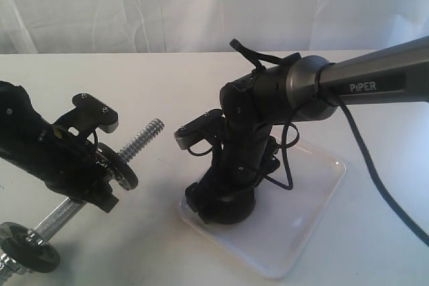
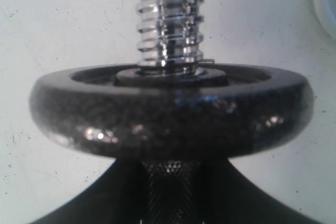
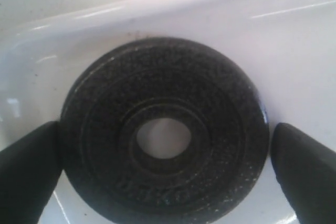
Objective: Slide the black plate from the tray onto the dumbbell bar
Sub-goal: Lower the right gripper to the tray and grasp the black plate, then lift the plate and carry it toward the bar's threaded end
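Black plate (image 3: 164, 135) flat in tray (image 3: 157, 4)

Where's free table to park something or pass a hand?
Free: the white table strip behind both arms; the front patch between the chrome dumbbell bar and the glossy white tray; the tray's right half. Crowded: the gap between the bar's threaded tip and the right arm; the tray's left end, where the fingers flank the matte-black round plate.
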Tool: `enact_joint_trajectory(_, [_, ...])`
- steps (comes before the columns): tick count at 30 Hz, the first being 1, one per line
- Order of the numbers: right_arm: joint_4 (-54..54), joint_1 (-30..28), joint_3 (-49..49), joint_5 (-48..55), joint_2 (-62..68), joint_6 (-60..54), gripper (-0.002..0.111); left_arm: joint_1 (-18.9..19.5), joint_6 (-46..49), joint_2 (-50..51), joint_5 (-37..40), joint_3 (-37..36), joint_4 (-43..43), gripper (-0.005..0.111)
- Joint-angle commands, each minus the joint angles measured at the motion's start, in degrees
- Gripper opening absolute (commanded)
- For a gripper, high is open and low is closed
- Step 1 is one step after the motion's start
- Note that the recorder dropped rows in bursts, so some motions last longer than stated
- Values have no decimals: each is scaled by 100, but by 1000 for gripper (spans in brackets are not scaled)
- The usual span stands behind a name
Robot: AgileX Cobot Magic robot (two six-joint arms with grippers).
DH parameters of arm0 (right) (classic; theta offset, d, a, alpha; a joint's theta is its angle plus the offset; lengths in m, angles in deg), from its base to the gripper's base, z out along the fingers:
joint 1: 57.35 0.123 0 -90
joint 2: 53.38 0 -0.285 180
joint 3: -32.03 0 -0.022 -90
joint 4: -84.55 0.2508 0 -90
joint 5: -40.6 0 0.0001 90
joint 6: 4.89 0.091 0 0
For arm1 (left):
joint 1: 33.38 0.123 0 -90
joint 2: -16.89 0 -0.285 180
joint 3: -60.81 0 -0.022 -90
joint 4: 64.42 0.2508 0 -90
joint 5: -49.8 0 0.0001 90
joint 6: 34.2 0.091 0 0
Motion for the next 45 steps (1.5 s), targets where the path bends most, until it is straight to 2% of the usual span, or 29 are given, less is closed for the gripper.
enact_joint_trajectory(1, [37,-14,-60,199,299,24,104,-1,7,-210,-157,123,-86,0])
enact_joint_trajectory(6, [16,-14,-60,188,415,44,104,-1,7,-210,-157,123,-86,0])
enact_joint_trajectory(10, [-30,-14,-60,188,446,314,92,-1,-9,-210,-159,123,-86,0])
enact_joint_trajectory(12, [-30,-14,-51,252,446,483,77,-1,-9,-210,-159,123,-86,0])
enact_joint_trajectory(16, [-30,-14,68,624,446,843,36,-1,-9,-210,-159,123,-86,0])
enact_joint_trajectory(21, [-456,-14,305,1110,378,690,0,-1,-9,-210,-159,123,-86,0])
enact_joint_trajectory(31, [-630,-26,324,1270,-871,733,0,-12,-10,-210,-159,123,-86,0])
enact_joint_trajectory(38, [-591,-326,324,1434,-1336,507,0,-11,160,-404,-144,123,-86,0])
enact_joint_trajectory(41, [-202,-608,324,1488,-1380,195,0,-11,600,-513,-28,123,-109,0])
enact_joint_trajectory(45, [858,-1058,324,1590,-1417,-615,0,-11,614,-563,-4,123,-135,0])
